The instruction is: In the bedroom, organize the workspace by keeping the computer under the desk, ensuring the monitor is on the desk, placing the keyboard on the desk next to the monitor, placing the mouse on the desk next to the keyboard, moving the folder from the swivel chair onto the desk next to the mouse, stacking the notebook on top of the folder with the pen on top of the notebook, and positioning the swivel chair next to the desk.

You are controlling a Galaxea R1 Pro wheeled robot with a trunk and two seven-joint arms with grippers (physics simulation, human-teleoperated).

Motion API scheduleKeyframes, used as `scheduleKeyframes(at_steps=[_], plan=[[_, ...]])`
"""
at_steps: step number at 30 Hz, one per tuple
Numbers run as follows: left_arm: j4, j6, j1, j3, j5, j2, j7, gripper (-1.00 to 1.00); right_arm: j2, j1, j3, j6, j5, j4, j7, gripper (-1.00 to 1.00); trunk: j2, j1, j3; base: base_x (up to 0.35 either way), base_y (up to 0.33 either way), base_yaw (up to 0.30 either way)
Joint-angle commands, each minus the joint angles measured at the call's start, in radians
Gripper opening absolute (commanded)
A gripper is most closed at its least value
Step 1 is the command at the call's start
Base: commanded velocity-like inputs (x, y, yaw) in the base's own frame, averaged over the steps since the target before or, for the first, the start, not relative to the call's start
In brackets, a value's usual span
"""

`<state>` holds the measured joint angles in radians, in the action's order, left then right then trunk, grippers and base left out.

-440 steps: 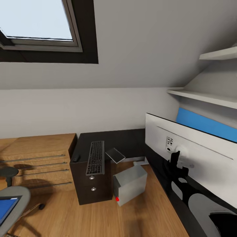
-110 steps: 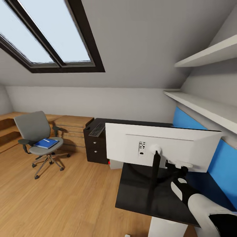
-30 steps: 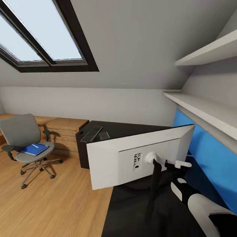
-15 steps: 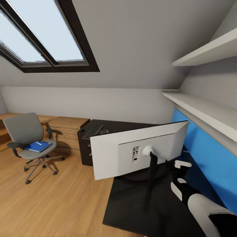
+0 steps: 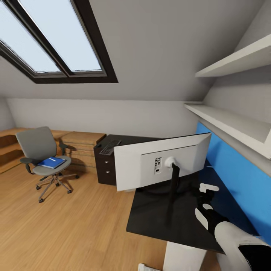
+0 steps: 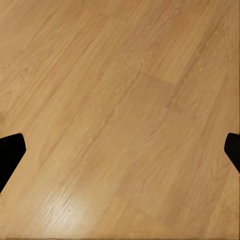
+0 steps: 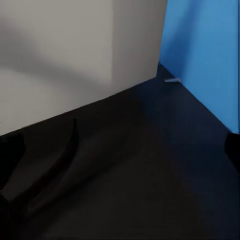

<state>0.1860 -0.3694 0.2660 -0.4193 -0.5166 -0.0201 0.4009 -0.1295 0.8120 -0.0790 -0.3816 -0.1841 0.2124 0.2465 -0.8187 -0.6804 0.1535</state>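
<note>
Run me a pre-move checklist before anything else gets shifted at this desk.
1. Monitor on the desk: ok, though it stands tilted, white back toward the camera.
2. Keyboard on the desk: ok, but on the far wing, apart from the monitor.
3. Folder on the desk: not ok, it lies on the swivel chair seat.
4. Swivel chair beside the desk: not ok, it stands apart on the floor.
5. Left gripper free: ok, open over bare floor.
6. Right gripper state: ok, open and empty.

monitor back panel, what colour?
White, with a black stand; the monitor shows best in the head view.
</note>
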Motion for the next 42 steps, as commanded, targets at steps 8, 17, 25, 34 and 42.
scheduleKeyframes(at_steps=[8, 17, 25, 34, 42], plan=[[0.000, -0.002, 0.001, -0.009, -0.006, 0.000, 0.006, 1.00, 0.001, 0.001, -0.008, -0.003, -0.010, 0.000, 0.004, 1.00, -0.001, 0.000, 0.002, -0.260, 0.233, 0.000], [0.000, -0.002, 0.001, -0.009, -0.006, 0.000, 0.006, 1.00, 0.002, 0.001, -0.008, -0.003, -0.013, 0.000, 0.007, 1.00, -0.001, 0.000, 0.002, -0.211, 0.276, 0.000], [0.000, -0.002, 0.001, -0.009, -0.006, 0.000, 0.006, 1.00, 0.013, 0.001, -0.008, -0.009, -0.020, 0.000, 0.011, 1.00, -0.001, 0.000, 0.002, -0.135, 0.306, 0.000], [0.000, -0.002, 0.001, -0.009, -0.006, 0.000, 0.006, 1.00, 0.036, -0.001, -0.009, -0.052, -0.020, 0.000, 0.015, 1.00, -0.001, 0.000, 0.002, 0.019, 0.314, 0.000], [0.000, -0.002, 0.001, -0.009, -0.006, 0.000, 0.006, 1.00, 0.151, -0.001, -0.011, -0.059, 0.005, 0.003, 0.124, 1.00, -0.001, 0.000, 0.002, 0.237, 0.213, 0.000]])
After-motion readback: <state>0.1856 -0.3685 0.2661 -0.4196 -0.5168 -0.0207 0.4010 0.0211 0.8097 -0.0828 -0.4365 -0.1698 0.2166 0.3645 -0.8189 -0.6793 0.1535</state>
